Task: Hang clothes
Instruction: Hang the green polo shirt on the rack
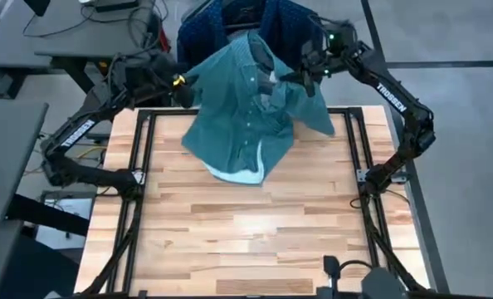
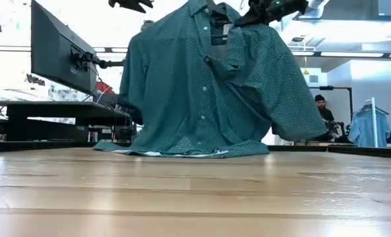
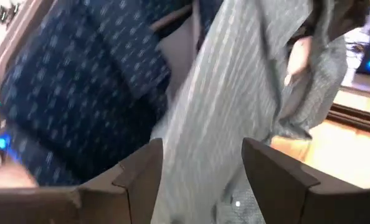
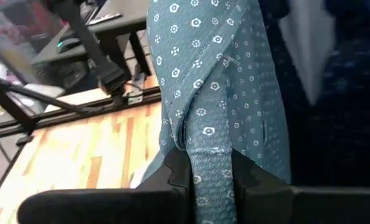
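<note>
Table (image 1: 246,241) fills the high view's lower half, bare wood. Teal shirt (image 1: 242,116) hangs top centre, held aloft, its hem bunched on the table. Navy shirt (image 1: 284,21) sits behind it at the top edge. Right gripper (image 1: 306,73), upper right, is clamped on the teal shirt's shoulder. Left gripper (image 1: 183,90), upper left beside the teal shirt's other shoulder, fingers apart.

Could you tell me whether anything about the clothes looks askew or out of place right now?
Yes. The teal shirt hangs unevenly: its hem drags bunched on the table while the right end effector pinches one fold, leaving that side slumped.
</note>
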`<control>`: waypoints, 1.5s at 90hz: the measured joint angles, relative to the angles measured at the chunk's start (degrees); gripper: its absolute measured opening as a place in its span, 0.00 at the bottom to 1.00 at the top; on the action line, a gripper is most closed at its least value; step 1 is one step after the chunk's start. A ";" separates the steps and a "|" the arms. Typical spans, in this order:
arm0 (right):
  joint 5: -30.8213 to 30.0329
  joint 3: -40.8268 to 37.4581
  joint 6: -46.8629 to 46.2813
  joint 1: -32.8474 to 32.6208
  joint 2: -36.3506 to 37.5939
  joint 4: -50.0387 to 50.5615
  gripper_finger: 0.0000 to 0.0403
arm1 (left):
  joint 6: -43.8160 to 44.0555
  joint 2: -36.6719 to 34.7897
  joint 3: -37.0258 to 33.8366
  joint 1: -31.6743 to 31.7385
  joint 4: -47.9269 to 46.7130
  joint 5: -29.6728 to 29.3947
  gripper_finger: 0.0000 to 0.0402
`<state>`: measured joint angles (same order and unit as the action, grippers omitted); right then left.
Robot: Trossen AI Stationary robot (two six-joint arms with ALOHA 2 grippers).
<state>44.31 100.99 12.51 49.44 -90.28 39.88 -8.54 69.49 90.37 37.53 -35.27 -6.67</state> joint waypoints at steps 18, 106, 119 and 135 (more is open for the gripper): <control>0.02 0.02 0.53 -2.57 0.00 2.60 0.06 | -2.74 3.11 2.20 -0.01 -1.47 5.14 0.51; -1.12 0.07 1.09 -3.19 0.00 4.63 0.06 | -7.76 4.10 2.31 1.40 -14.97 3.11 0.00; -0.96 0.07 1.51 -2.43 0.20 4.92 0.06 | -8.14 3.66 2.25 3.43 -22.53 0.97 0.00; -0.89 0.07 2.21 -2.30 0.22 4.72 0.06 | -9.28 3.31 2.25 3.72 -23.87 -1.67 0.00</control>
<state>43.42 101.06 14.73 47.13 -90.06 44.59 -17.82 72.80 92.62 41.25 -59.13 -8.34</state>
